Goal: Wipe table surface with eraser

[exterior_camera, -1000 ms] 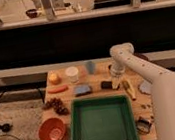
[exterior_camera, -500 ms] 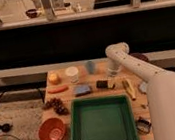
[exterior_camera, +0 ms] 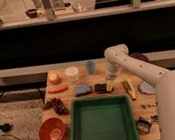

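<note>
Over the last second the arm swung left, carrying the gripper (exterior_camera: pixel 111 83) beside the eraser (exterior_camera: pixel 103 87), which lay on the table surface (exterior_camera: pixel 138 105) between the blue pad (exterior_camera: pixel 83 89) and the banana (exterior_camera: pixel 129 89). Jaws were clenched, apparently against the eraser's right end. Judged: wiping contact beginning.
</note>
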`<action>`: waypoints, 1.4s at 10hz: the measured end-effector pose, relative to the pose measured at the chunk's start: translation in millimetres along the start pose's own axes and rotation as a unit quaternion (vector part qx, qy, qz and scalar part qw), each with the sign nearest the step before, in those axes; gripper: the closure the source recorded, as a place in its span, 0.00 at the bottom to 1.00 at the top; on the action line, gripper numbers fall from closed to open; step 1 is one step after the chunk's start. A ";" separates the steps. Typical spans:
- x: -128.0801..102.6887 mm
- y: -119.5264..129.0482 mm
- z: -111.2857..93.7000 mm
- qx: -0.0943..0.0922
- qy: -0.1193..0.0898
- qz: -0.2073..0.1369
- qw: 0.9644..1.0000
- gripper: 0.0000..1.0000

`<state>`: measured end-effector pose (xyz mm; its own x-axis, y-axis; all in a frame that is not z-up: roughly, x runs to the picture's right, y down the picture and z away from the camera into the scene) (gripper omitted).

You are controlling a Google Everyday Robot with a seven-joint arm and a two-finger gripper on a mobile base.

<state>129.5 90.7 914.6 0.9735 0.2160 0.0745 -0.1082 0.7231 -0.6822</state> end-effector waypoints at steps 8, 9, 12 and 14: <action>41.4 -20.1 -6.8 0.014 0.024 0.039 0.999 1.00; 37.3 -24.3 -6.7 0.016 0.021 0.036 0.999 1.00; 27.2 -28.6 -4.8 0.021 0.011 0.026 0.999 1.00; 17.2 -22.0 -5.1 0.020 0.001 0.016 1.000 1.00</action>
<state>149.7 75.1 927.2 0.9700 0.2377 0.0516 -0.1470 0.7418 -0.6543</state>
